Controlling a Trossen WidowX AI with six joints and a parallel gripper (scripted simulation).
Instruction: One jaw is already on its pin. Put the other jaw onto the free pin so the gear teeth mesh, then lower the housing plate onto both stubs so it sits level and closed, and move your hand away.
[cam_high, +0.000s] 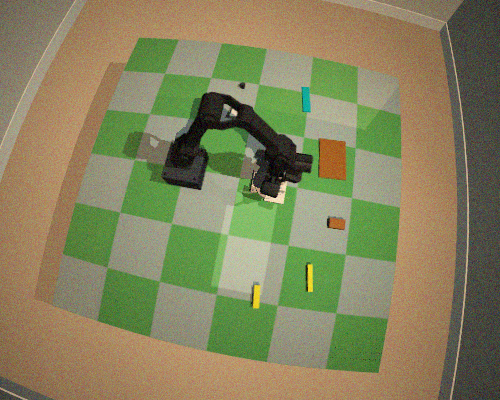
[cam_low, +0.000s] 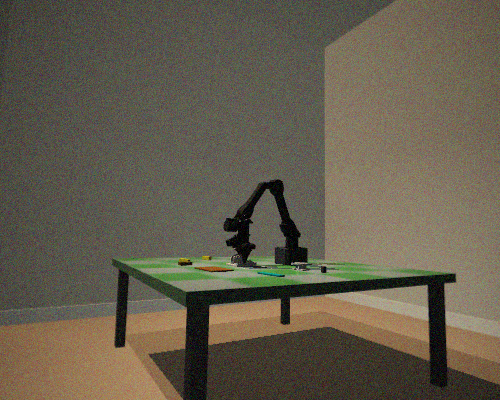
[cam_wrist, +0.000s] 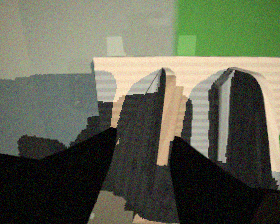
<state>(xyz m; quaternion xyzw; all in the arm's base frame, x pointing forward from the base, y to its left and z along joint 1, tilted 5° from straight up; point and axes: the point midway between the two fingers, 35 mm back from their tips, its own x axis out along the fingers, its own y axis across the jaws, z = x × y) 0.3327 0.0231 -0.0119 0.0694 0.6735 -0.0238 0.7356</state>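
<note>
A cream base plate lies flat under my gripper. Two rounded upright jaws show on or over it in the wrist view. The left jaw stands between my black fingertips, mostly in shadow with a pale lit edge; my gripper is shut on it. The right jaw stands apart from it, to the right of my fingers. The pins, the teeth and the lower ends of the jaws are hidden or too dark to tell. I cannot make out for certain which piece is the housing plate.
A pale piece lies near the arm's base. An orange plate lies right of the gripper, a small orange block below that. A cyan bar, a dark knob and two yellow bars lie farther off.
</note>
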